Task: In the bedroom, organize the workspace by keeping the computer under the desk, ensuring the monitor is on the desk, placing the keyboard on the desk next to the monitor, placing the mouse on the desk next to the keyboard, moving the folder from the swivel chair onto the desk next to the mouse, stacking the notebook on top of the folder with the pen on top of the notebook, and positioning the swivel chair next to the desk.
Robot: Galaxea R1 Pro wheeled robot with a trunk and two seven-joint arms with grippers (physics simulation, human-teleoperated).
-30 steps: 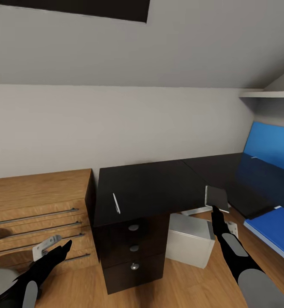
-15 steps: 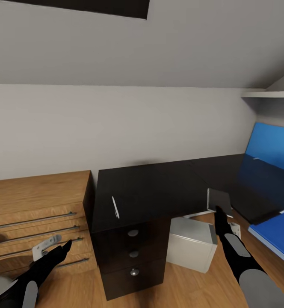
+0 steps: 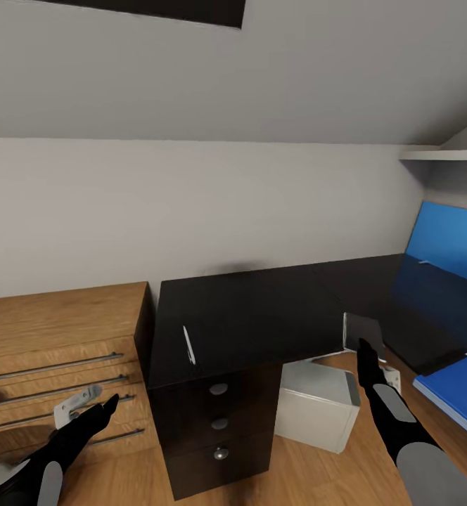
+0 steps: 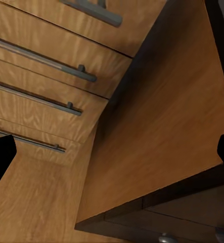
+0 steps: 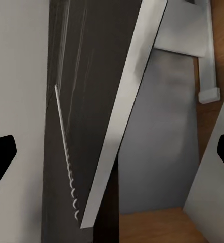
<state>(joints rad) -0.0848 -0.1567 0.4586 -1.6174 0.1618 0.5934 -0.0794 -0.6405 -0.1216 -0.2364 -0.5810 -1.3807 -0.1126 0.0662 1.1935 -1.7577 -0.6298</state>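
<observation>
Right claw open and empty at notebook (image 3: 362, 330), just beside desk (image 3: 247, 309) edge

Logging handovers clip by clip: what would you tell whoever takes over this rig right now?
The left gripper is open and empty, in front of the wooden dresser.
The right gripper is open and empty at the notebook, which lies at the front edge of the desk.
The pen lies on the desk.
Done: the computer sits under the desk.
Left: notebook onto the folder, pen on top. The other items cannot be judged from here.
</observation>
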